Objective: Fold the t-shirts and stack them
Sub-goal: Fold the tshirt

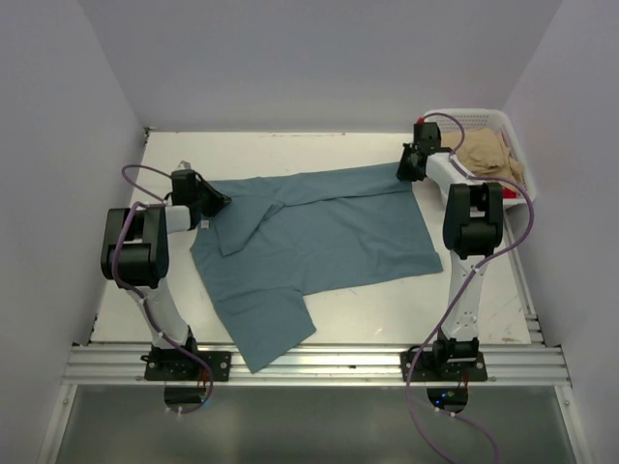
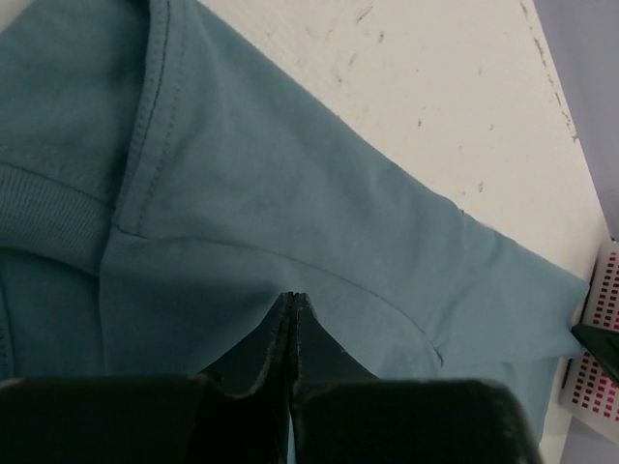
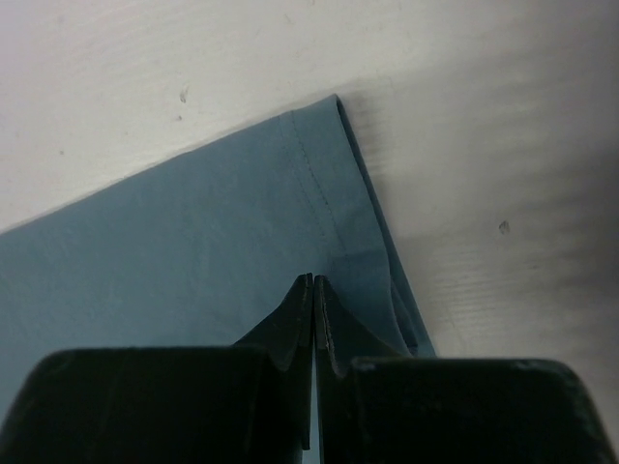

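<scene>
Teal t-shirt [image 1: 319,242] beside basket [image 1: 476,116]: not yet folded, pinched in closed left gripper [image 1: 221,203], right gripper [image 1: 404,174]. Beige t-shirt [image 1: 491,159] inside basket, unstacked.

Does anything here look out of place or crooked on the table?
Yes. The teal t-shirt lies crooked, with one part folded over itself near the left side. Its lower corner reaches past the near edge of the table and rests over the metal rail. Nothing looks spilled or damaged.

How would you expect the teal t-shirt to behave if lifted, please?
Probably floppy: the teal t-shirt lies creased, partly folded over itself. Its middle would likely sag between the left claw and right claw, pinched at opposite edges.
</scene>
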`<state>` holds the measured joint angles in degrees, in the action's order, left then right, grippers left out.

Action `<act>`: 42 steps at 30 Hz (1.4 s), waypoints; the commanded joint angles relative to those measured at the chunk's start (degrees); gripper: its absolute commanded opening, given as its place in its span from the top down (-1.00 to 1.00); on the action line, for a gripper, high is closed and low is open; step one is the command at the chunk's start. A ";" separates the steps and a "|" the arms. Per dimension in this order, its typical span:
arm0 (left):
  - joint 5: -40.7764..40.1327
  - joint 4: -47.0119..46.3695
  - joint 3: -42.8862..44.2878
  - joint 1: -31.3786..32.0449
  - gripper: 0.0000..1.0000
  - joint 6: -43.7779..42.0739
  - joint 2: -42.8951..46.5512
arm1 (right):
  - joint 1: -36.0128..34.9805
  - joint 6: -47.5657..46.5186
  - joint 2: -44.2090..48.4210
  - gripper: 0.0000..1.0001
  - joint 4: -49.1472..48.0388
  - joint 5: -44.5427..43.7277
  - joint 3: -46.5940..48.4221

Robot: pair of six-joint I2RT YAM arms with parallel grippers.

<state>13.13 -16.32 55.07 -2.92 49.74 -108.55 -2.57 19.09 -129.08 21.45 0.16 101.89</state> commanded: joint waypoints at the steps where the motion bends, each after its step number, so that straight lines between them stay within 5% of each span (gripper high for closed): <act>1: -2.14 1.46 0.21 0.37 1.00 1.33 -0.87 | -0.24 0.42 1.63 1.00 -0.36 0.01 -1.34; 18: -1.09 10.78 27.45 -0.77 1.00 -1.92 -19.41 | -0.68 -0.63 3.30 1.00 0.70 -1.22 -3.36; 28: 9.11 -2.50 25.27 -1.39 1.00 -7.88 -12.57 | -4.27 0.07 19.21 1.00 -14.07 4.14 -12.24; 33: 6.30 14.51 27.02 2.39 1.00 -18.60 -6.51 | -10.07 -2.22 21.67 0.98 -9.06 1.95 -12.22; 42: 7.36 29.90 20.08 10.82 1.00 -31.45 0.01 | -14.74 0.59 28.26 1.00 -11.34 0.28 -24.08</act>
<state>20.29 3.84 76.14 7.40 25.06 -109.56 -17.39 18.63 -104.51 11.03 2.35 81.36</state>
